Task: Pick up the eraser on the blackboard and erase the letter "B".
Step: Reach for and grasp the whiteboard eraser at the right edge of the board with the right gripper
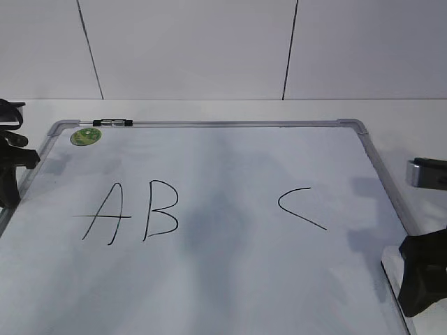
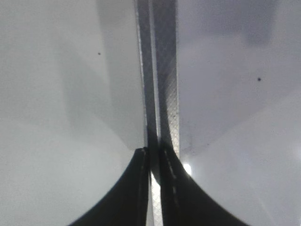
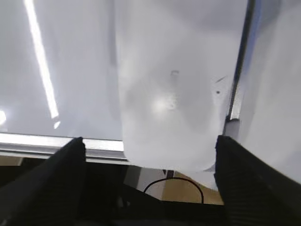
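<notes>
The blackboard [image 1: 209, 279] is a white board in a grey frame lying flat, with A, the letter "B" [image 1: 161, 209] and C drawn on it in black. The eraser [image 3: 169, 94] is a white glossy block lying in the board's near right corner. My right gripper [image 3: 148, 141] is open with a finger on each side of the eraser; there is a gap on the left side. In the exterior view it [image 1: 422, 279] hides most of the eraser. My left gripper [image 2: 154, 153] is shut and empty over the board's left frame [image 2: 162, 70], far from the letters.
A black-and-silver marker [image 1: 112, 123] lies on the board's far frame beside a round green sticker [image 1: 85, 136]. The grey object [image 1: 427, 172] right of the board is part of my right arm. A white wall stands behind.
</notes>
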